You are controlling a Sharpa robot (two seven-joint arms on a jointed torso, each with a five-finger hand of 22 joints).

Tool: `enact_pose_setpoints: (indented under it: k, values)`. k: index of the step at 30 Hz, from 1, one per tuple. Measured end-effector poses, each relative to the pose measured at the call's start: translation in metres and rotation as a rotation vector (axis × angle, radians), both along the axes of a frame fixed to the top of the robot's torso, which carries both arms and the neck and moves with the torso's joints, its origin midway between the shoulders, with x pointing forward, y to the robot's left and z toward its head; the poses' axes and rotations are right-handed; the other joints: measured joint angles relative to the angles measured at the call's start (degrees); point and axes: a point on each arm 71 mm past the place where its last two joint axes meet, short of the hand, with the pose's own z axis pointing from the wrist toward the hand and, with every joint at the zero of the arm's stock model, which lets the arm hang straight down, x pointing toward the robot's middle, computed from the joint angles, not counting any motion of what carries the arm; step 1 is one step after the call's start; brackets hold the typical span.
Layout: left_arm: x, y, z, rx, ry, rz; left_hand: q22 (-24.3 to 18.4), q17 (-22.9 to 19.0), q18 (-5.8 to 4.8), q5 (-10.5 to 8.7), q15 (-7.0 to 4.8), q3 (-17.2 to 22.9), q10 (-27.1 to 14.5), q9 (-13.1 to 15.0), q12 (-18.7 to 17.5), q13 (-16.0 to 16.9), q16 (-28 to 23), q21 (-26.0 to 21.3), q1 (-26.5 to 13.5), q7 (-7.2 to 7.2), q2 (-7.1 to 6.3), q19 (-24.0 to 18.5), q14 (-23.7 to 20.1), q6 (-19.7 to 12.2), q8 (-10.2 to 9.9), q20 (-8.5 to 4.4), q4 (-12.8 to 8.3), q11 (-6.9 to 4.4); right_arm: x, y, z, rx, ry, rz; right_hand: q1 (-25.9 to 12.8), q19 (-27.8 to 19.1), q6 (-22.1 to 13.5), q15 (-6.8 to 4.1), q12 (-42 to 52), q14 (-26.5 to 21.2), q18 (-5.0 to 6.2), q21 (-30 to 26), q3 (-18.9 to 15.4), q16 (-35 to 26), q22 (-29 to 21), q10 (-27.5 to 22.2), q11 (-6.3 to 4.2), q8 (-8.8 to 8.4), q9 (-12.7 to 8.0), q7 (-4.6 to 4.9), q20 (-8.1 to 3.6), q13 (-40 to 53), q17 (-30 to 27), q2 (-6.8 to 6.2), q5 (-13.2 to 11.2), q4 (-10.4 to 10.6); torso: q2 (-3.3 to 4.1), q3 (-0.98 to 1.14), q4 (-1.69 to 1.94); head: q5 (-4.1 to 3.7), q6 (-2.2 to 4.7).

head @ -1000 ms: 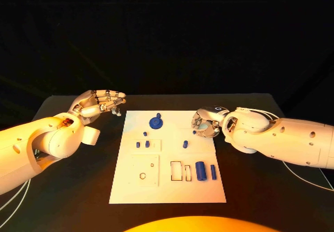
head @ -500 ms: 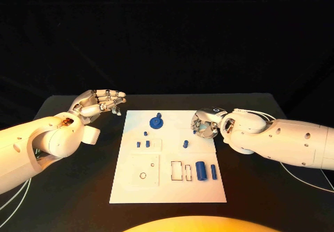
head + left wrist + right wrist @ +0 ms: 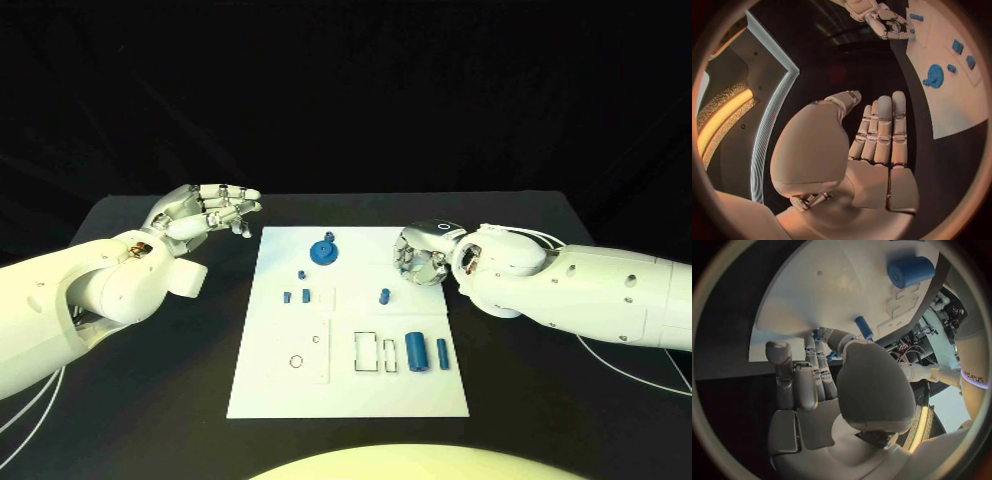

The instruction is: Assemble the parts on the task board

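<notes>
While you look down from the head camera, you see the black bench (image 3: pixel 159 400) carrying the white task board (image 3: pixel 353 385) in its middle, lying flat between the two arms. Your left robot hand (image 3: pixel 202 212) hovers off the board's far left corner, over the bare bench, its fingers curled loosely inward with nothing in them; the left wrist camera shows the fingers side by side and the palm bare. Your right robot hand (image 3: pixel 427 252) sits at the board's right edge, fingers bent down toward the surface; whether they have hold of anything, you cannot tell. On the board, the blue gear (image 3: pixel 326 251) lies near the far end, close to the middle. A thick blue cylinder (image 3: pixel 417 352) lies toward the near right, with a thinner blue bar (image 3: pixel 443 355) just beside it. A small blue peg (image 3: pixel 385 296) stands near the right robot hand, and two small blue pieces (image 3: pixel 297 296) sit to the left of the middle.
</notes>
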Motion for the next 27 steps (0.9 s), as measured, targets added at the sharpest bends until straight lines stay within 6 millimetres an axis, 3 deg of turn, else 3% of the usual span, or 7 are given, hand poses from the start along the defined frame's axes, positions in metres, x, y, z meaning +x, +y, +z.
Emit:
enact_pose_setpoints:
  k: [11,17,19,27]
  values:
    - [0.000,0.000,0.000,0.002,0.004,-0.001,-0.1,0.0,0.00,0.00,0.00,-0.2,0.0,-0.1,0.0,-0.1,0.0,0.0,0.0,0.12,0.00,0.1,0.0,-0.1,0.2,0.14,-0.2,0.00,-0.002,0.005,0.001,-0.035,-0.013,-0.001,0.3,0.0,0.8,-0.20,0.0,0.2,0.00,0.4,0.5,0.2,0.5,0.7,0.04,0.60,0.7,-0.31,0.00,0.1,0.0,0.25,0.0,-0.5,0.00,-0.01,0.01,0.11,-0.01]
    - [0.000,0.000,-0.001,0.000,0.008,-0.002,-0.2,0.0,0.00,0.00,0.00,-0.3,-0.8,-0.1,0.0,-0.1,0.0,-0.3,0.2,0.19,0.25,0.2,-0.4,-0.6,0.2,0.22,-0.3,0.27,-0.003,0.009,0.000,-0.053,-0.028,0.003,0.9,0.6,1.2,-0.85,0.3,0.2,0.00,2.7,2.2,0.5,2.9,1.4,0.60,1.39,1.8,-0.63,-0.61,0.6,0.0,1.00,-0.5,-2.0,0.00,0.00,-0.01,0.10,-0.07]
    - [0.000,0.000,-0.001,-0.001,0.009,-0.002,-0.2,0.0,0.00,0.00,-0.01,-0.3,-0.9,-0.1,0.0,-0.1,0.0,-0.3,0.2,0.19,0.25,0.2,-0.4,-0.6,0.2,0.22,-0.3,0.11,-0.003,0.009,0.000,-0.059,-0.033,0.004,0.9,0.8,1.4,-1.04,0.3,0.2,-0.86,3.7,2.9,0.7,4.1,1.4,0.60,1.61,2.1,-0.81,-0.82,1.0,0.0,1.09,-0.5,-2.4,0.00,0.00,-0.01,0.08,-0.13]
    - [-0.001,-0.001,-0.001,-0.010,0.014,-0.008,-0.2,0.0,0.00,0.00,-0.01,-0.5,-1.1,-0.1,0.0,-0.1,0.0,-0.3,0.2,0.19,0.24,0.2,-0.4,-0.6,0.2,0.22,-0.5,0.31,-0.006,0.011,-0.001,-0.059,-0.062,-0.003,0.6,2.4,1.8,-1.22,0.2,0.2,-0.89,6.7,4.2,1.0,7.6,1.8,1.02,2.05,2.7,-0.81,-0.91,1.4,0.0,1.33,-0.2,-3.3,0.00,0.00,0.03,0.03,-0.43]
